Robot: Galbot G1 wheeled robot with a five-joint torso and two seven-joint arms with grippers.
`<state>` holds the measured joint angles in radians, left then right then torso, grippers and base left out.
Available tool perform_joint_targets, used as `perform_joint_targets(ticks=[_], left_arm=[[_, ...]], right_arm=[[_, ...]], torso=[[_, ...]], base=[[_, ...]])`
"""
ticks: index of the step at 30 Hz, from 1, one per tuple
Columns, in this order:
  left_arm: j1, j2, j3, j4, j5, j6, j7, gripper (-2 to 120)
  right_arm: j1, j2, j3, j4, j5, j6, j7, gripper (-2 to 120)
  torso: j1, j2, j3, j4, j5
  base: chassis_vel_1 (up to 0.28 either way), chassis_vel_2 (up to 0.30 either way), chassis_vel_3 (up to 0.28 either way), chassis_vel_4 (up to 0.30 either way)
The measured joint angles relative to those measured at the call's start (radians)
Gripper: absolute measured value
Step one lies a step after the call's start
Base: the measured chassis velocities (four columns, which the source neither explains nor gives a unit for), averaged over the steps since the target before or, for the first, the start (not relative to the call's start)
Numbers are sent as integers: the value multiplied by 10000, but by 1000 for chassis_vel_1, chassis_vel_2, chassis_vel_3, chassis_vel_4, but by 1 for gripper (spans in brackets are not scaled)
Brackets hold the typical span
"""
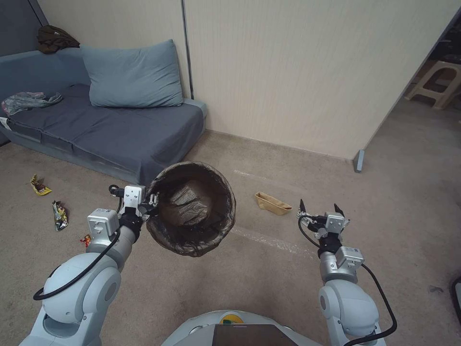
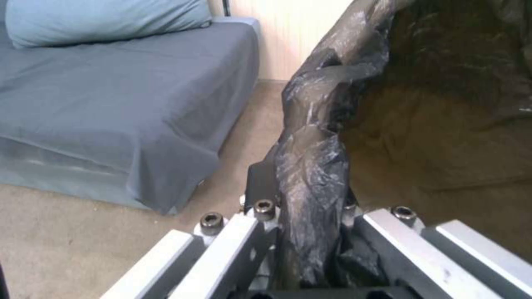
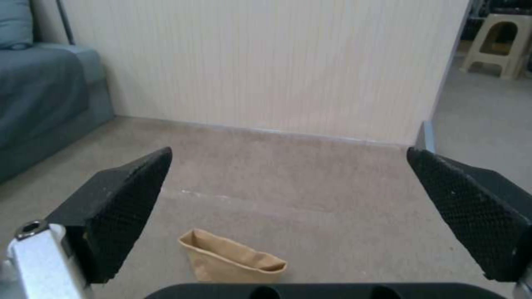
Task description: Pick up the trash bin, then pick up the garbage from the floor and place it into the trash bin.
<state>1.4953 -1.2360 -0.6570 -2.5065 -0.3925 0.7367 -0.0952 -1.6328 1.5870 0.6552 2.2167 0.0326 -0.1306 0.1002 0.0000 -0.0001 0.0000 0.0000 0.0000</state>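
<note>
The trash bin (image 1: 192, 216), lined with a dark brown crinkly bag, hangs tilted above the carpet with its mouth facing me. My left gripper (image 1: 152, 199) is shut on its rim; the left wrist view shows the bag-covered rim (image 2: 316, 166) pinched between the fingers. A tan paper bag (image 1: 272, 203) lies on the floor right of the bin, seen also as the tan paper bag (image 3: 230, 256) from the right wrist. My right gripper (image 1: 321, 209) hovers open just right of it, holding nothing. Snack wrappers (image 1: 60, 215) and another wrapper (image 1: 40, 185) lie on the floor at left.
A grey sofa (image 1: 110, 129) with a blue pillow (image 1: 132, 74) stands at the back left, a crinkled plastic heap (image 1: 29, 101) on it. A panelled wall (image 1: 297, 72) runs behind. A beige stool (image 1: 439, 79) sits far right. A small red scrap (image 1: 85, 240) lies near my left arm.
</note>
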Motion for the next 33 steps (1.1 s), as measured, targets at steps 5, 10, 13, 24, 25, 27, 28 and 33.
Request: perform_joint_targets(ticks=[5,10,13,24,25,27,28,33], left_arm=[[28,-30,-12,14,67,-2,10,0],[38,-53,0,34,124,-7,28,0],[32,-53,16,40,147,-10,27,0],[18,-29,25,53,163,-14,22,0],[18,-29,25,53,163,-14,22,0],[13,-29,25,57,177,-14,23,0],[13,-29,25,57,177,-14,23,0],[4,-14,18,59,187,-14,23,0]], right_arm=[[-5,10,23,3,0,96,-182,100],[0,-13,77,-11,12,177,-256,100],[1,-37,84,-22,20,186,-268,100],[33,-57,84,-118,27,227,-280,100],[33,-57,84,-118,27,227,-280,100],[44,-66,89,-128,27,230,-281,100],[44,-66,89,-128,27,230,-281,100],[44,-62,93,-151,26,230,-282,100]], torso=[[0,0,0,1,0],[0,0,0,0,0],[0,0,0,0,0],[0,0,1,0,0],[0,0,1,0,0],[0,0,0,1,0],[0,0,0,1,0],[0,0,0,0,0]], base=[[0,0,0,0],[0,0,0,0],[-45,52,67,-73],[-84,76,80,-89],[-48,85,81,-77],[-44,85,75,-62],[-39,85,70,-65],[-53,75,61,-70]])
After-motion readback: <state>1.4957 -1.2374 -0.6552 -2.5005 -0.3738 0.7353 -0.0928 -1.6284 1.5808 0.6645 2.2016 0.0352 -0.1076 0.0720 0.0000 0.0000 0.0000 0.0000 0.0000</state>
